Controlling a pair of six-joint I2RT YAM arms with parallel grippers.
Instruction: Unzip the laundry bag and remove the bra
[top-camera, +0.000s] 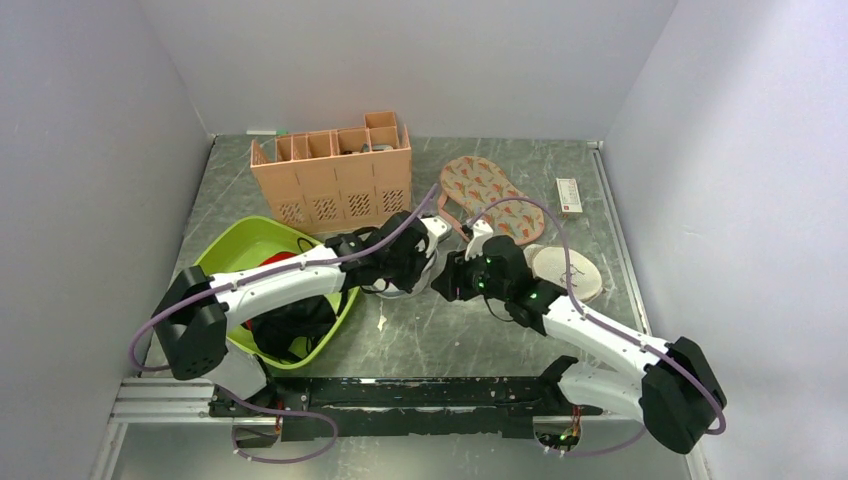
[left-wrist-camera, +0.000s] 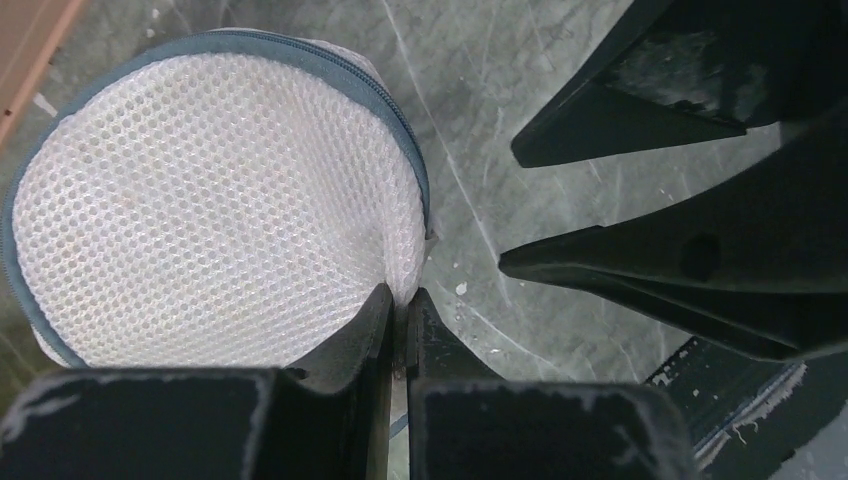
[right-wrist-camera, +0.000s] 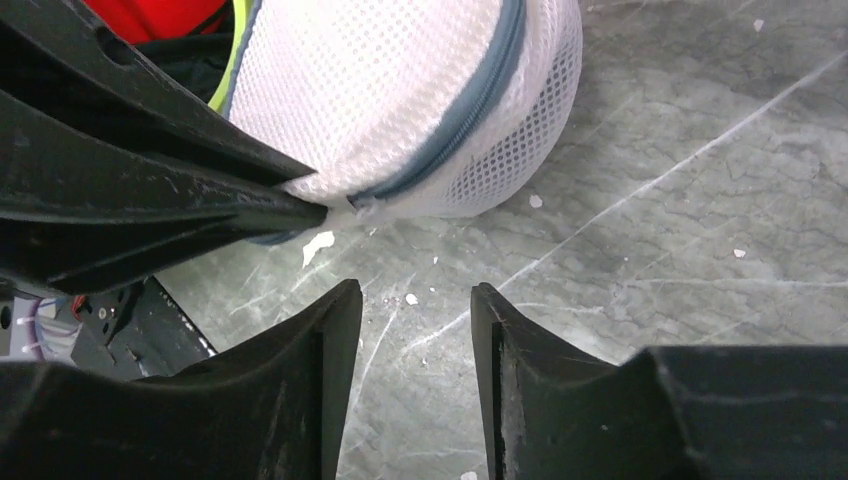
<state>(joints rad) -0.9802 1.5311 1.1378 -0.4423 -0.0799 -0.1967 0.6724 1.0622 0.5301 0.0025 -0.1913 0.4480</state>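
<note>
The black left gripper (left-wrist-camera: 400, 300) is pinching the lower right edge of the white round mesh laundry bag (left-wrist-camera: 210, 200), a grey zip (left-wrist-camera: 400, 130) rimming it; right of the bag, the black right gripper (left-wrist-camera: 510, 210) is hanging spread.

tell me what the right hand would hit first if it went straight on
Likely the laundry bag, at its zipped rim beside where the left hand pinches it; bare table lies between, depth unclear.
</note>
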